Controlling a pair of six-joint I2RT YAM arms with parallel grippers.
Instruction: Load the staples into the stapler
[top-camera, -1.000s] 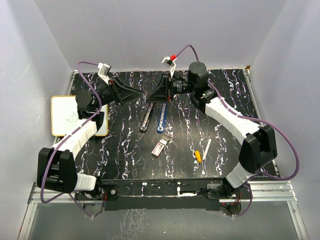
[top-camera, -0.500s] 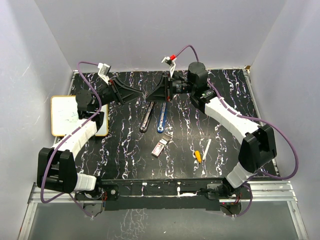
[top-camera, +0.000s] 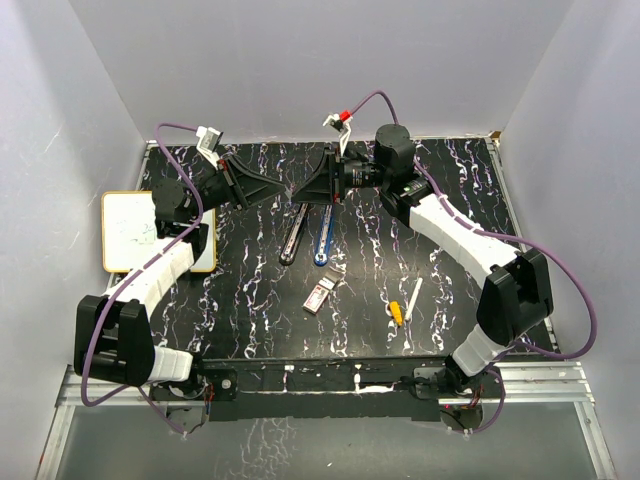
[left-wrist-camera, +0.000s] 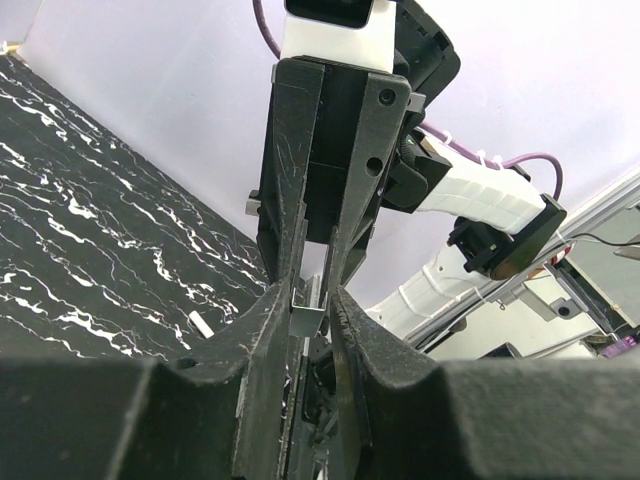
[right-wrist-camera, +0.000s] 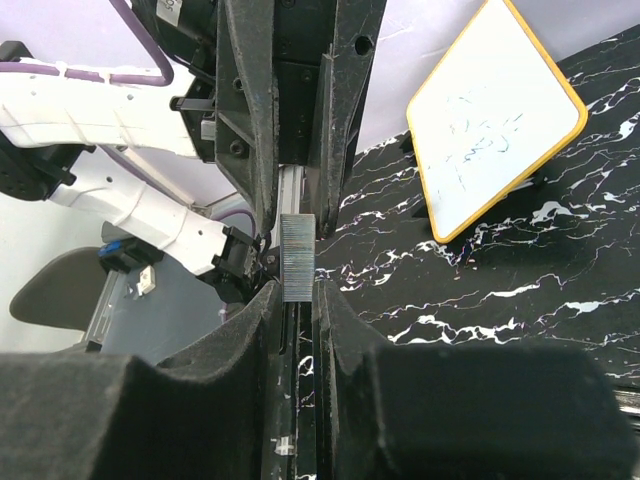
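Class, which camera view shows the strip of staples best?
The right wrist view: the strip of staples faces the camera broadside, ridges clear, between the right tool's fingertips. The left wrist view shows only its end, a small metal sliver; in the top view it is too small to make out.

No writing can be read anywhere. The white, yellow-framed rectangular whiteboard (top-camera: 130, 232) at the surface's left edge carries only faint blue-green scribbles. Print on the small red-and-white cardboard box (top-camera: 319, 294) is too small to read. The small white paper tag (top-camera: 207, 139) on the left arm's black wrist housing shows dark, illegible marks.
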